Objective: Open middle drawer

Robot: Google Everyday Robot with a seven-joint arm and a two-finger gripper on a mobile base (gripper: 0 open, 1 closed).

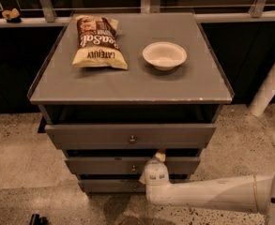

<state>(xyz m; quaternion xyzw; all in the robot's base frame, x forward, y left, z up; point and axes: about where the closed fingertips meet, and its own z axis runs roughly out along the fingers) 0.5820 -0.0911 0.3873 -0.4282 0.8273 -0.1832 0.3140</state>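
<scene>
The grey cabinet (pixel 127 86) shows three drawer fronts. The top front (pixel 80 136) stands pulled out a little, with a dark gap above it. Below it is the middle drawer (pixel 95 165), a flat grey front with a small round knob (pixel 133 168) at its centre. It sticks out slightly less than the top one. My gripper (pixel 152 167) is at this front, just right of the knob, on the end of a white arm (pixel 212 194) reaching in from the lower right. The lowest front (pixel 109 185) is partly hidden by the wrist.
On the cabinet top lie a chip bag (pixel 98 41) at the left and a white bowl (pixel 164 55) at the right. A white post (pixel 271 86) stands to the cabinet's right. Speckled floor (pixel 19 172) surrounds the cabinet, with railing behind.
</scene>
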